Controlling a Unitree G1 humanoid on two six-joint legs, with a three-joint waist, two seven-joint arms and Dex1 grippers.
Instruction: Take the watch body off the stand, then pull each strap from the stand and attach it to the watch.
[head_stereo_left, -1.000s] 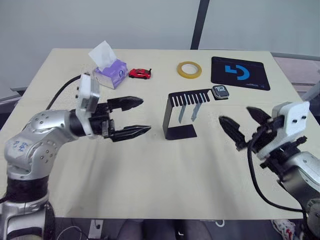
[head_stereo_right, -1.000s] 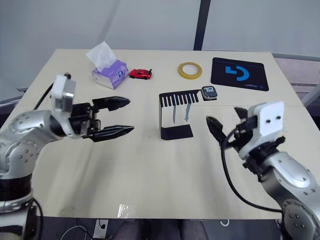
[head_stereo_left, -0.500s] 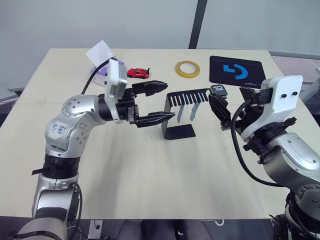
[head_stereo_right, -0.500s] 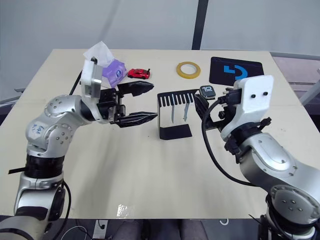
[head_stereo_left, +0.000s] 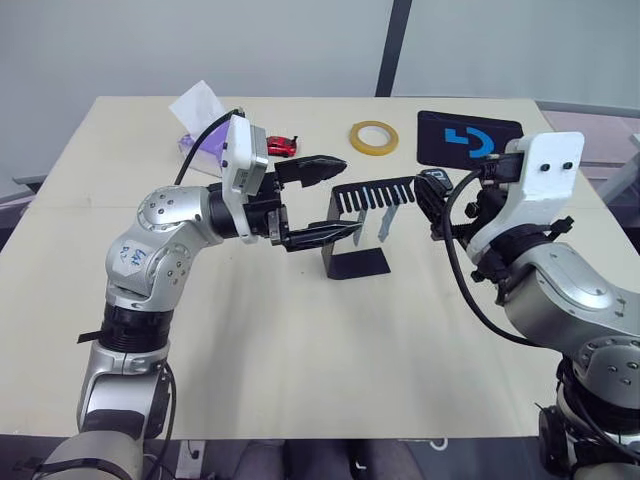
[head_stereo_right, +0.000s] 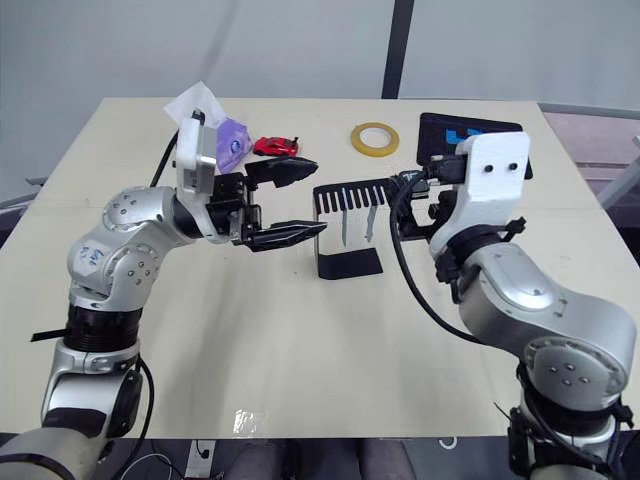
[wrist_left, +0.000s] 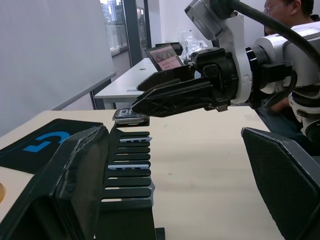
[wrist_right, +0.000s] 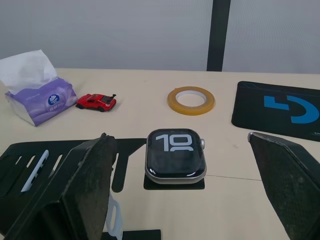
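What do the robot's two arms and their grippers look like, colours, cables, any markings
Both arms are silver-grey metal with rounded joint housings and black bands. The left arm carries small blue markings, too small to read. Each wrist holds a white, boxy camera housing fed by a black cable. The left gripper and right gripper each have two black fingers, tapered to points, with worn, rough-looking inner pads.

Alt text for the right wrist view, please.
The watch body, its screen reading 10, sits on the black stand between the open right gripper's fingers. Behind it lie a tissue box, red toy car, yellow tape roll and black mat.
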